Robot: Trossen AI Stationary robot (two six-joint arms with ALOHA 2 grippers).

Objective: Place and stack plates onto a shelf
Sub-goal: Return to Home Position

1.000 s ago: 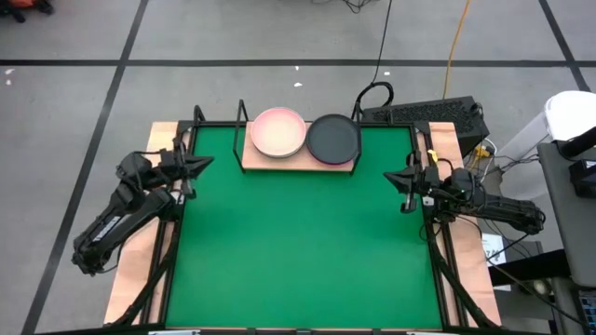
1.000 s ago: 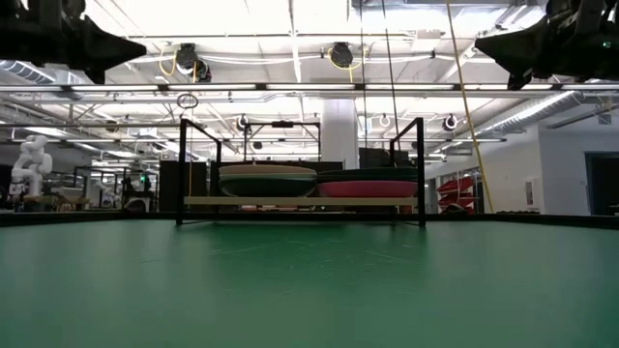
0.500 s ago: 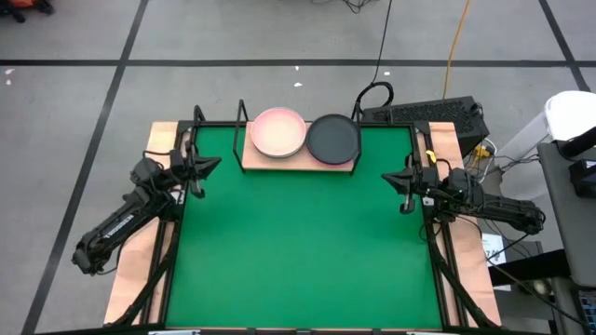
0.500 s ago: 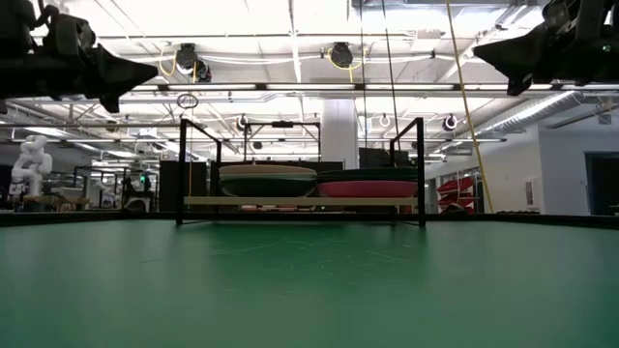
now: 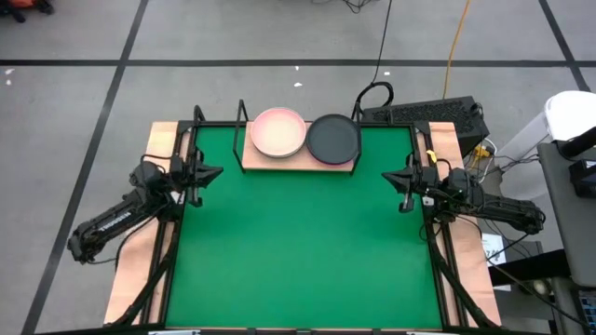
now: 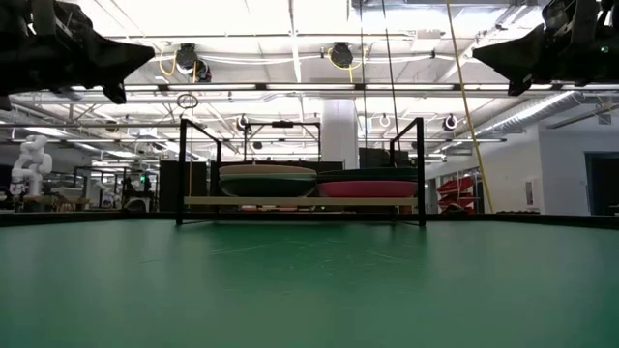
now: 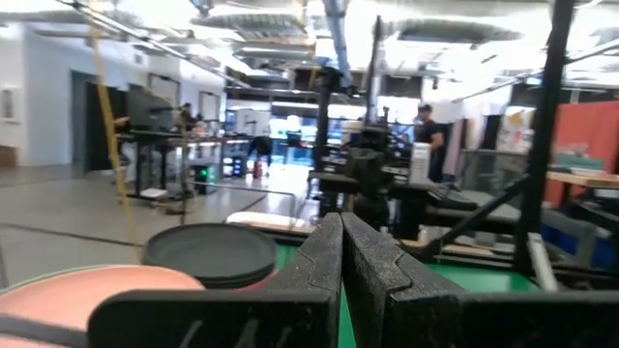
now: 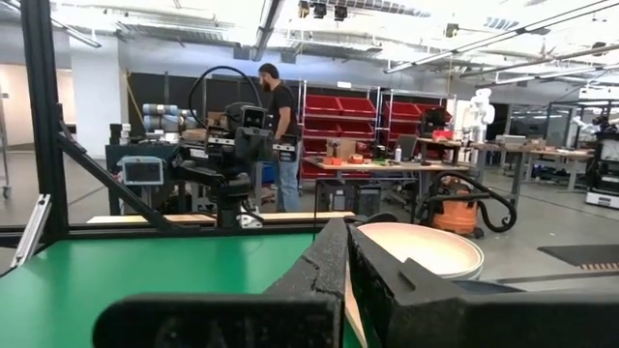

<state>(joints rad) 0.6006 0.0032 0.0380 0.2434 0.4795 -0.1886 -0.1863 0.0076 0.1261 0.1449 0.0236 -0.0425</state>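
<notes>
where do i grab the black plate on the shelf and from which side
Probably its front rim, the edge facing the green mat, with the right end effector coming from the mat side. The round black plate lies flat and shallow, the pale pink round plate crowds its left, and the black frame of the light wood shelf stands at its right.

Left gripper (image 7: 340,220) in foreground, fingers pressed together. Beyond it, dark plate (image 7: 210,253) topping a stack, pale pink plate (image 7: 87,290) nearer, just beside it. Green mat (image 7: 464,280) past fingers. Right arm (image 7: 369,179) opposite. Person (image 7: 424,121) standing in room behind.
</notes>
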